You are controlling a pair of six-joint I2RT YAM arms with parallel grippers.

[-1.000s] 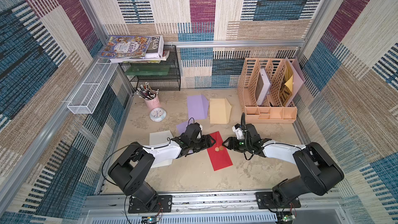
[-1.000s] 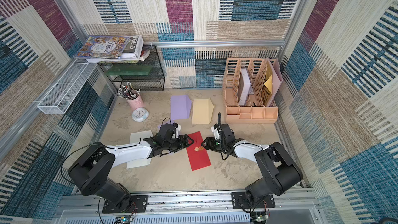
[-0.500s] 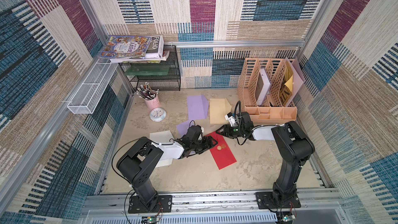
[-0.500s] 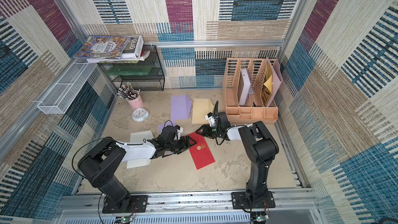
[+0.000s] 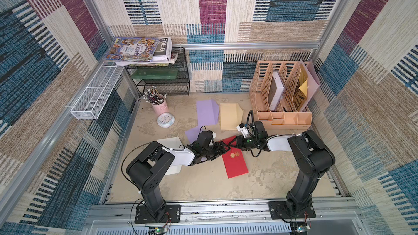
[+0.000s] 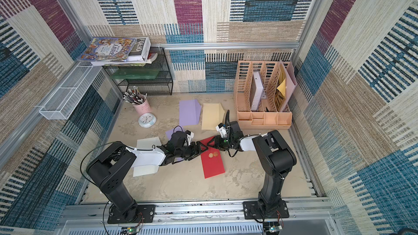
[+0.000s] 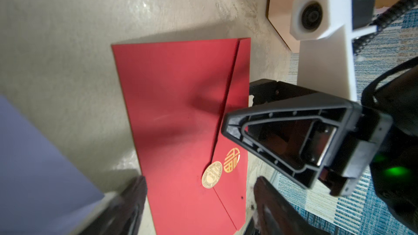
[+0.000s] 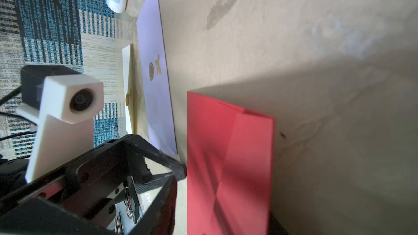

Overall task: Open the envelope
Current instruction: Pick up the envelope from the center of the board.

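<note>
With left fingers (image 7: 126,204) wide open and empty, I'd pin the red envelope (image 7: 176,109), lifting only its flap (image 7: 239,68); right fingers' (image 7: 271,113) grip I cannot tell.

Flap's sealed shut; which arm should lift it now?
Right. The right gripper has its tips at the flap edge of the red envelope; the left gripper, open, straddles its end, probably better suited to steadying.

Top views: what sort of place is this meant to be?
Probably a mock office desk in a walled robot cell: file organiser, pencil cup, stacked books on a wire rack.
</note>
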